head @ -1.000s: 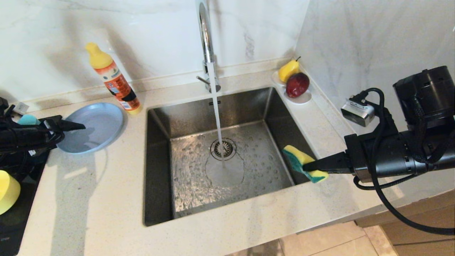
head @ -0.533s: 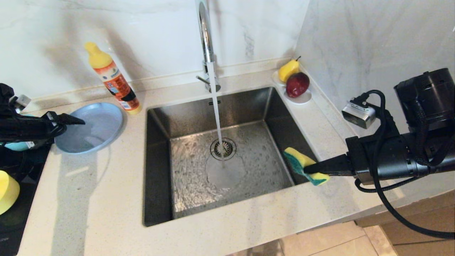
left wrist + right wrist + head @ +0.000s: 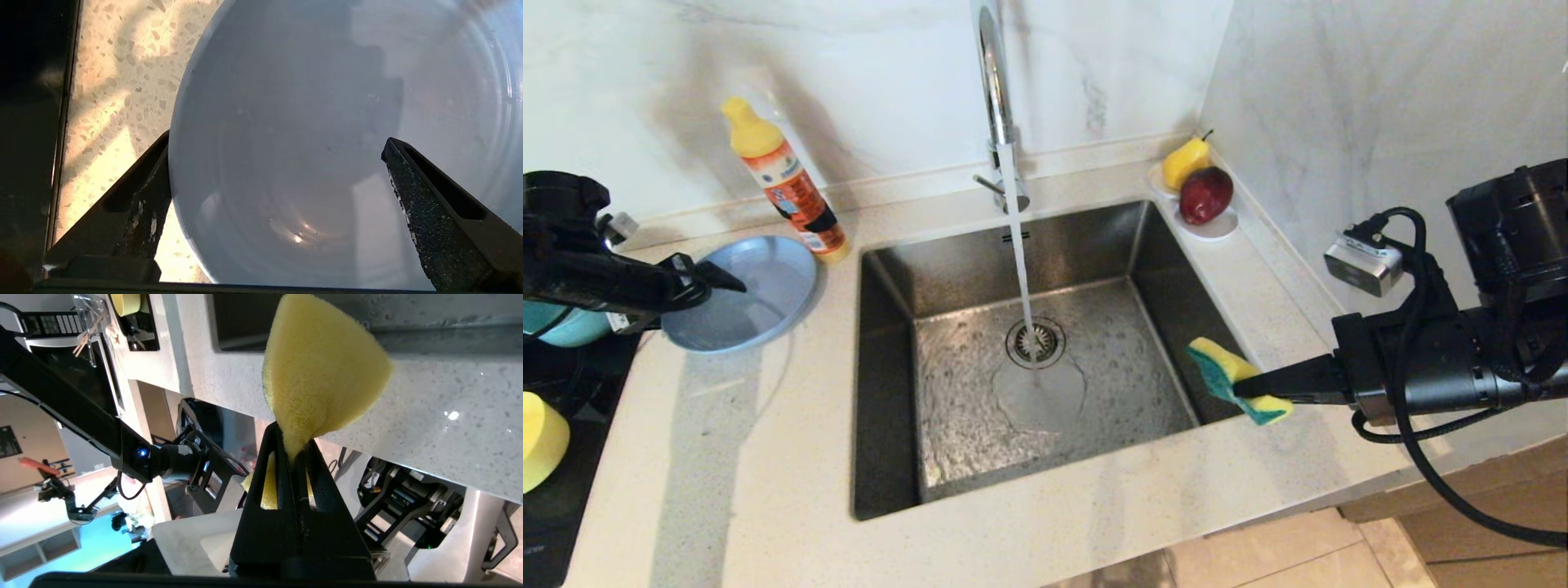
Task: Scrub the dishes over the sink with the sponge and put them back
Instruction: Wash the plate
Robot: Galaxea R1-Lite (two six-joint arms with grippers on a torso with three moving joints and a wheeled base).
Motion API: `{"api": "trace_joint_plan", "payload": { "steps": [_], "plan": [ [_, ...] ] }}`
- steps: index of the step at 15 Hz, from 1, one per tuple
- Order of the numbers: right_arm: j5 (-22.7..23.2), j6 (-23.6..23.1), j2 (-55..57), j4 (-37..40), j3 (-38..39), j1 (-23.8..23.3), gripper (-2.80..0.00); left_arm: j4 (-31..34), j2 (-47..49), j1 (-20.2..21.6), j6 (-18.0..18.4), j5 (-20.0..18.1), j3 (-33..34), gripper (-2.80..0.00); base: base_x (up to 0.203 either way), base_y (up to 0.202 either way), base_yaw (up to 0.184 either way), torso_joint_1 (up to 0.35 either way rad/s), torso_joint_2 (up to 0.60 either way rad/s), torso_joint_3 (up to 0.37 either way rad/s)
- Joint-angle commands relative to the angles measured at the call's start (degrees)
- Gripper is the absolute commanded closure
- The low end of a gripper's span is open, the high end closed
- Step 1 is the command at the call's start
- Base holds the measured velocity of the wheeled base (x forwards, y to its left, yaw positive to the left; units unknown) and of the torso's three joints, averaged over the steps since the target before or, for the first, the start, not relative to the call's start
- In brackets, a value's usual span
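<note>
Water runs from the faucet into the sink. At the sink's right rim the right gripper pinches the sponge, jaws pressed together on it. On the counter left of the sink lies the plate; the left gripper, spread wide, hangs over its left edge, one finger apparently outside the rim and one over the plate.
</note>
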Motion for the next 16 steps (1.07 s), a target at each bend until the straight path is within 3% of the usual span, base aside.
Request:
{"api": "trace_joint_plan", "payload": {
  "steps": [1, 10, 16],
  "plan": [
    [0.29, -0.44, -0.19, 0.13, 0.0, -0.5, 0.0, 0.3, 1.07, -0.72, -0.05, 0.27, -0.02, -2.8, 0.0, 0.0, 0.0, 0.0, 0.0, 0.0],
    [0.39, -0.93, -0.27, 0.16, 0.3, -0.62, 0.0, 0.5, -1.21, -0.72, 1.36, 0.62, -0.19, -2.8, 0.0, 0.0, 0.0, 0.0, 0.0, 0.0],
    [0.39, -0.93, -1.18, 0.16, 0.59, -0.62, 0.0, 6.61, -4.73, -0.64, 2.5, 1.19, -0.04, -2.8, 0.0, 0.0, 0.0, 0.0, 0.0, 0.0]
  ]
}}
